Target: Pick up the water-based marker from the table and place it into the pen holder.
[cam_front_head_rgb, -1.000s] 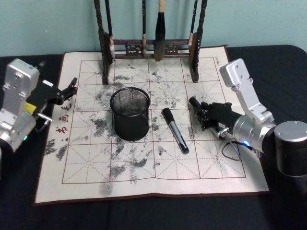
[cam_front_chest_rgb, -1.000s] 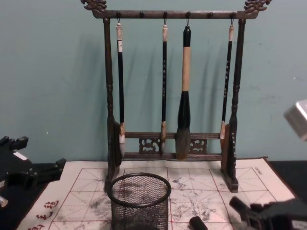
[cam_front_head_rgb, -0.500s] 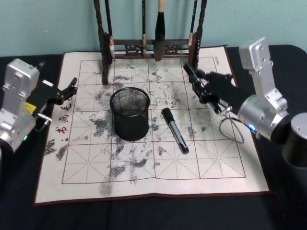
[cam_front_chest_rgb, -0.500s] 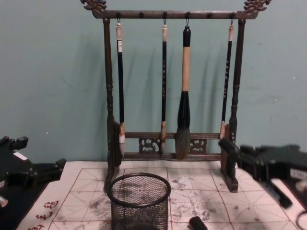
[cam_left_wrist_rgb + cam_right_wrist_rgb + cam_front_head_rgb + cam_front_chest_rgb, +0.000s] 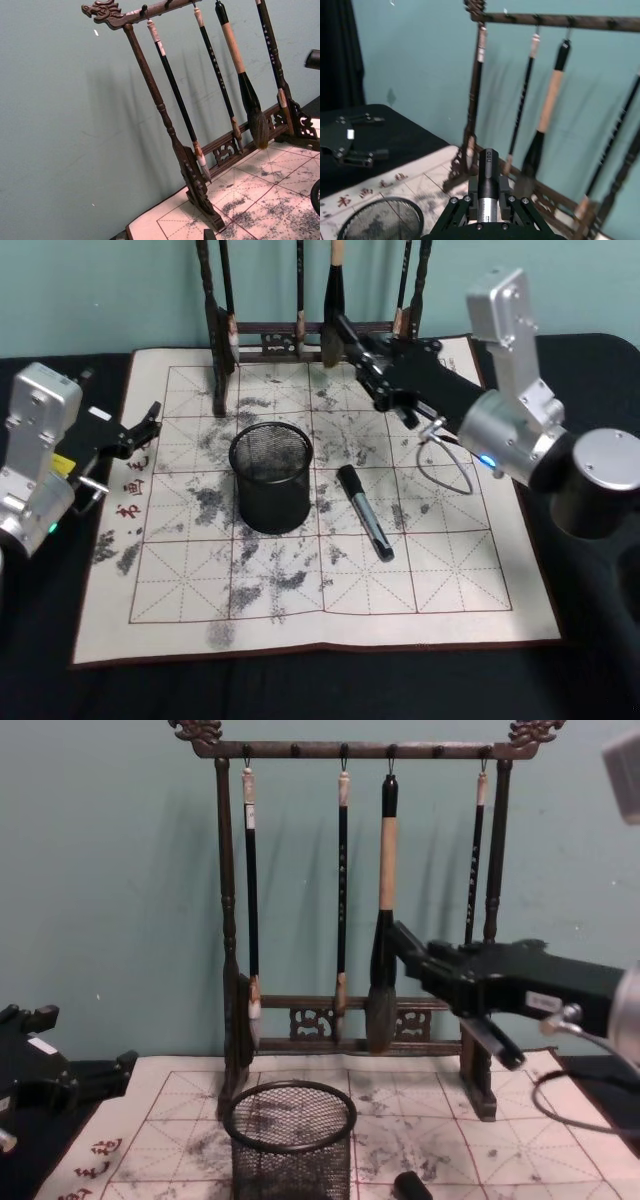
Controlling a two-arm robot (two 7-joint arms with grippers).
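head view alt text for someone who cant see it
A black marker lies on an ink-stained calligraphy mat just right of a black mesh pen holder. The right gripper hovers near the brush rack behind; the left gripper sits at the mat's left edge.

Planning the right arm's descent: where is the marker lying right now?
In the head view, the black water-based marker lies flat on the ink-stained grid mat, just right of the round black wire-mesh pen holder, apart from it.

Calligraphy desk: brush rack (image 5: 310, 1003), ink-stained grid mat (image 5: 420, 570) (teal wall (image 5: 120, 870)).
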